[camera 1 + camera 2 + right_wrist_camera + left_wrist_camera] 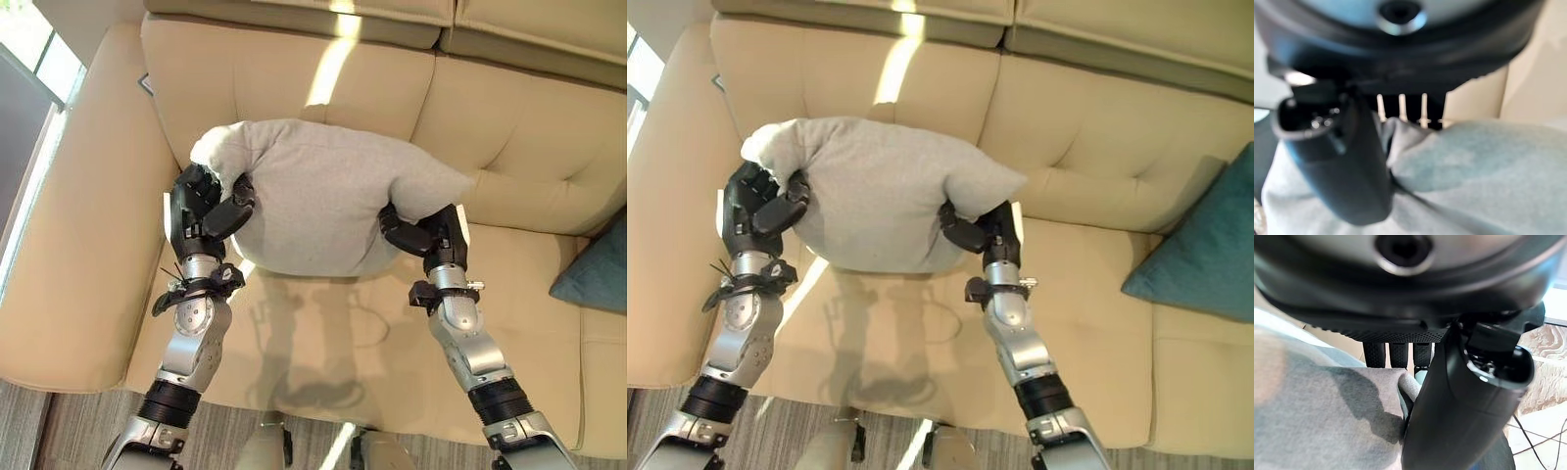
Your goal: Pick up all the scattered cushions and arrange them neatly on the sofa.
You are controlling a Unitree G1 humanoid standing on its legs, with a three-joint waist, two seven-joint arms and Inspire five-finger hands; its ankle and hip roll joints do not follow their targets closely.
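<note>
Left hand and right hand: each clamped on 1 end of grey cushion, long axis spanning between them, above sofa seat

Grey striped rug on floor; window upper left.

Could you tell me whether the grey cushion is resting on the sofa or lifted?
Lifted: both hands, left and right, pinch the grey cushion above the sofa seat.
</note>
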